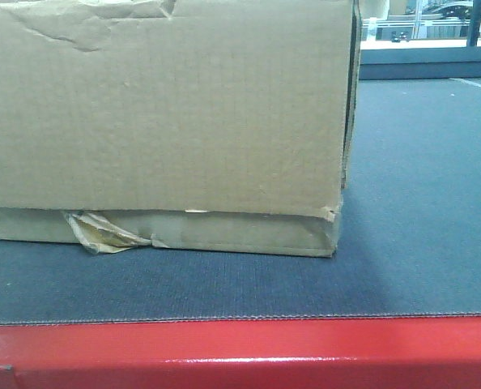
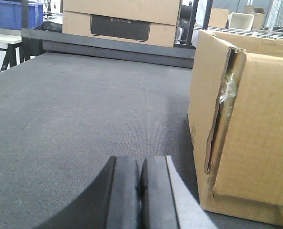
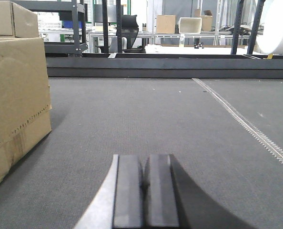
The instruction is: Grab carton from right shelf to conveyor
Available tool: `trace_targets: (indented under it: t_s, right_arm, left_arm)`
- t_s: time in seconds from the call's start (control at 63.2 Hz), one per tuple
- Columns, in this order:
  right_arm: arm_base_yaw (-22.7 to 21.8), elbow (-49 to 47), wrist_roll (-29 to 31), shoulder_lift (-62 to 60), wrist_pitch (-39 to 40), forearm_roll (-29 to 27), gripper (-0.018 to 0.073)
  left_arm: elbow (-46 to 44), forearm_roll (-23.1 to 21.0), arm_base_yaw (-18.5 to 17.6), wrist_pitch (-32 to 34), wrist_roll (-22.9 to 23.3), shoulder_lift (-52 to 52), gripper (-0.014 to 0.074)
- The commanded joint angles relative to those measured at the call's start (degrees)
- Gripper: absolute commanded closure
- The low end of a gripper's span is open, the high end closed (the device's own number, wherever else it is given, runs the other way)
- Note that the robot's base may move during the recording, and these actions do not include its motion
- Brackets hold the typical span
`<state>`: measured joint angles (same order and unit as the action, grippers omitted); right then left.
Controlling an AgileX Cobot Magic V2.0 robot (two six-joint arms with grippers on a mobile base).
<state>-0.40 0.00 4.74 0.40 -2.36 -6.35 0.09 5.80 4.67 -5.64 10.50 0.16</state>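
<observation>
Both grippers, left gripper (image 2: 140,191) and right gripper (image 3: 145,195), sit pinched closed, empty, flanking the carton (image 1: 163,113) on the conveyor (image 1: 419,243). Stiff but dented cardboard, probably light; squeeze the two end walls.

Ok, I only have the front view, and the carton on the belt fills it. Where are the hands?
Observer: The left hand is shut and empty over the conveyor, with the carton to its right, apart.
Operator: And the other?
Observer: The right hand is shut and empty too, with the carton on its left, not touching.
Operator: Anything beyond the belt?
Observer: A second cardboard box sits past the far edge.
</observation>
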Motion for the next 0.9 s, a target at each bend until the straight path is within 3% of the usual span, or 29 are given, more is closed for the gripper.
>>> trace_targets:
  t_s: [0.0, 0.886]
  right_arm:
    - [-0.3, 0.0, 0.4, -0.4, 1.5, -0.1, 0.0627]
    - [-0.3, 0.0, 0.4, -0.4, 1.5, -0.1, 0.0627]
  left_arm:
    - [-0.1, -0.1, 0.3, 1.0, -0.2, -0.2, 0.0607]
    - [-0.1, -0.1, 0.3, 1.0, -0.2, -0.2, 0.0607]
